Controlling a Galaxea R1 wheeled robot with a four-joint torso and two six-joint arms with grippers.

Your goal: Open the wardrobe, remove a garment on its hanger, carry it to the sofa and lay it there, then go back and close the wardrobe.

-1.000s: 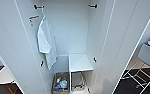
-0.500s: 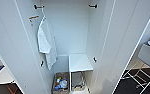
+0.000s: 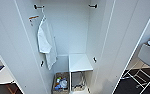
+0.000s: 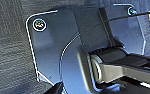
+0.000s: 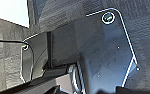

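Wardrobe (image 3: 108,37), your tall white two-door cabinet, stands open, no black garment inside, so closing looks left; both pincers are open.

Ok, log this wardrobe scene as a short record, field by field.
wardrobe: both doors open, white interior showing
hanging inside: white garment on a hanger, on the left side wall
black garment: none seen inside
rail brackets: black, one upper left, one upper right
lower interior: white shelf unit on the right, basket of small items on the floor to its left
beside wardrobe: white chair at the right edge
floor under the arms: dark carpet
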